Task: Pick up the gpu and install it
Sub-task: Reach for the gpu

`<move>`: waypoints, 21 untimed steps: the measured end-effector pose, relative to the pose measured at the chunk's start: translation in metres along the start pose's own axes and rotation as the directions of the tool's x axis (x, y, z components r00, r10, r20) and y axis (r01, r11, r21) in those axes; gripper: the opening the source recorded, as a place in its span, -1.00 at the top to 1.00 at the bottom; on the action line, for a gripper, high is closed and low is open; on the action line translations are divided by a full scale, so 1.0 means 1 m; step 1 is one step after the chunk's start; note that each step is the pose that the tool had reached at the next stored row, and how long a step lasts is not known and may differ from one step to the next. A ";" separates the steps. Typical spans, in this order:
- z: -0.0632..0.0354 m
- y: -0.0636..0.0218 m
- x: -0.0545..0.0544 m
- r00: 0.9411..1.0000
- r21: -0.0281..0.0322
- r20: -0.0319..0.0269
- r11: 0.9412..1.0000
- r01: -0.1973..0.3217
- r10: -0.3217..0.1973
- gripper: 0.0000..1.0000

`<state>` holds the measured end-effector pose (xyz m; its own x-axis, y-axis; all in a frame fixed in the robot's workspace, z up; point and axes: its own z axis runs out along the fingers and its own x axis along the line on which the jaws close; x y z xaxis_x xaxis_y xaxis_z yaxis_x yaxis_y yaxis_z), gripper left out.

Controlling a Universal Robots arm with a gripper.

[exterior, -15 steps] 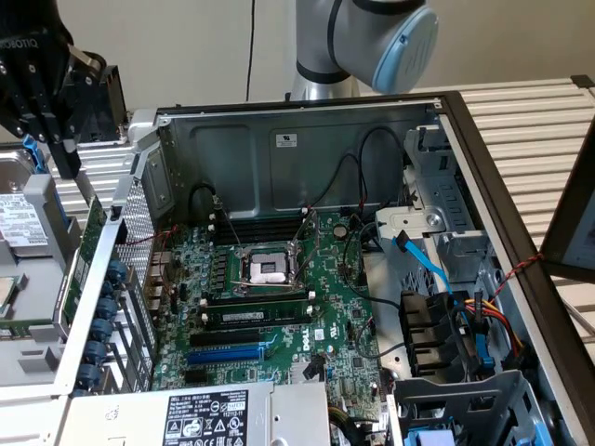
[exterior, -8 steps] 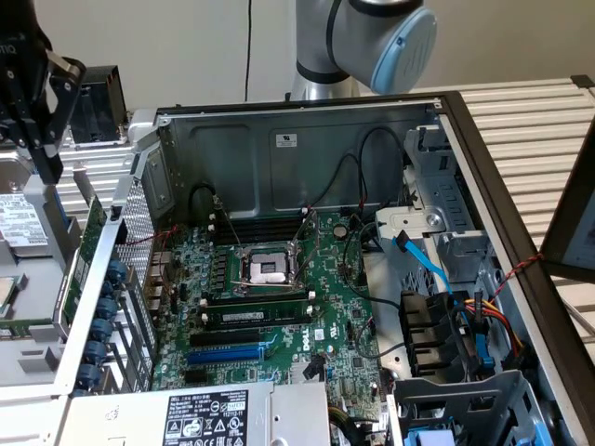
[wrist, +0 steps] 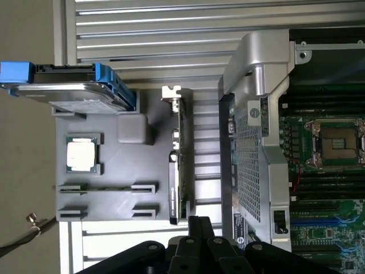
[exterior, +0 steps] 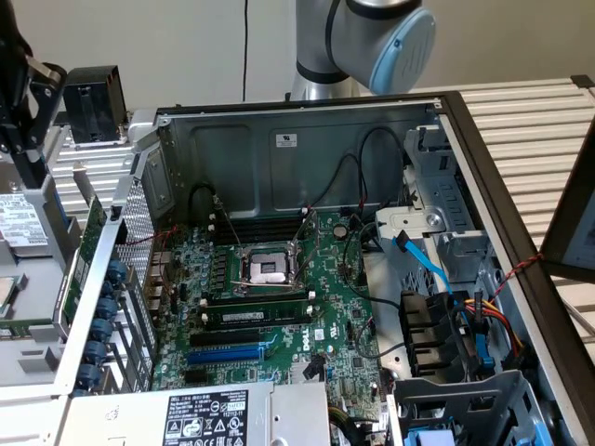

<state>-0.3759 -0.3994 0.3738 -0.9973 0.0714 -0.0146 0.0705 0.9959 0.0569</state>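
Since it stands on edge in the grey plastic parts tray point(wrist: 128, 171), the small green gpu card point(wrist: 178, 171) shows a thin profile with its face hidden: black shroud on one side, narrow silver bracket at the far end. Its long axis runs parallel to the perforated metal wall of the open computer case point(wrist: 251, 165), just beside it. The black tool point(wrist: 199, 225) hovers near the shroud end, partly cut off; clenched or released, I cannot tell.

Light: even, diffuse, moderately bright; shadows soft. Exterior view: computer case point(exterior: 307, 139) interior dimmer than its surroundings, faint sheen on motherboard point(exterior: 339, 321). Wrist view: slatted counter point(wrist: 171, 34) pale, nearly washed out; soft shadow under hard drive point(wrist: 68, 94); claw point(wrist: 197, 225) a near-black silhouette.
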 end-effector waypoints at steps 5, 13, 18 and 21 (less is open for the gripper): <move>0.0009 -0.0014 0.020 1.000 0.000 0.002 1.000 0.000 0.000 0.79; 0.0019 0.0105 0.032 1.000 0.002 0.002 1.000 0.000 0.000 0.79; 0.0016 0.0099 0.042 1.000 0.002 0.002 1.000 0.000 0.000 0.79; 0.0017 0.0099 0.042 1.000 0.002 0.002 1.000 0.000 0.000 0.79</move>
<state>-0.4173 -0.3865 0.3720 -0.9973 0.0713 -0.0166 0.0703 0.9960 0.0552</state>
